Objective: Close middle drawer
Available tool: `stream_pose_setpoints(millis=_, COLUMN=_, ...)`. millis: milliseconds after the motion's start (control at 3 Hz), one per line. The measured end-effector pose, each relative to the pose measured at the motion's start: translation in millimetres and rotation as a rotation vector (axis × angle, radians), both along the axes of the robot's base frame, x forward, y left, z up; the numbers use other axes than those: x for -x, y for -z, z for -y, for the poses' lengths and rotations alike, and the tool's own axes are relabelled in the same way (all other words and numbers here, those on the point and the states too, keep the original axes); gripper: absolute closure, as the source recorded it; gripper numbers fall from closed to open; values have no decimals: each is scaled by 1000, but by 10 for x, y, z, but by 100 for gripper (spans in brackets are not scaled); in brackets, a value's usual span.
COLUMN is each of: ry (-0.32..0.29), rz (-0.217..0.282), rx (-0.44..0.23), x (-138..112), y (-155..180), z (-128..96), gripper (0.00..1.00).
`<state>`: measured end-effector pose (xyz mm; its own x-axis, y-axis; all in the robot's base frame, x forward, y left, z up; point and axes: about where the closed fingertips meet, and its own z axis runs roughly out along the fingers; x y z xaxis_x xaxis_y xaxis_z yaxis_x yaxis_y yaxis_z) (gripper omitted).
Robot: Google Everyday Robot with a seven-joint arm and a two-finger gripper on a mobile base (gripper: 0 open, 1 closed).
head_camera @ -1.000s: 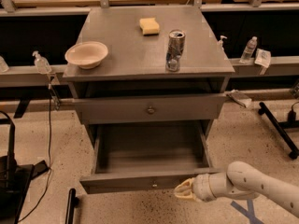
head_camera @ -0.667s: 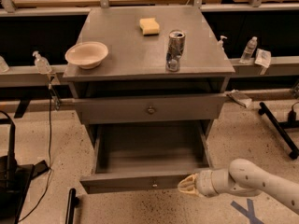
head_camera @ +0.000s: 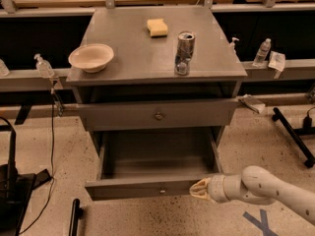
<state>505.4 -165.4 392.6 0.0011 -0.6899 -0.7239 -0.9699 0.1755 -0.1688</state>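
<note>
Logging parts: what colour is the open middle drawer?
Middle drawer: grey, camera view; tool at its front's right end.

One bowl [head_camera: 91, 58], one yellow sponge [head_camera: 157, 27] and one can [head_camera: 184, 53] stand on the counter [head_camera: 138, 63]. Two drawer fronts show, the upper drawer [head_camera: 118, 116] and the middle drawer [head_camera: 128, 189], with one knob each. Four bottles are in view: a left bottle [head_camera: 43, 66], two pump bottles [head_camera: 233, 44] and a water bottle [head_camera: 263, 52]. One gripper [head_camera: 199, 190] is at the right end of the middle drawer's front.
</note>
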Motion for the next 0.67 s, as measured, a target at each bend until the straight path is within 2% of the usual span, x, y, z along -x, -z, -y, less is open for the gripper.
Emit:
stream_pose_setpoints(millis=333, ry=53, rz=32, rx=3, x=-216, y=116, z=17, gripper=100)
stream_pose_setpoints(millis=667, ry=53, rz=32, rx=3, x=-215, y=117, z=16, gripper=100)
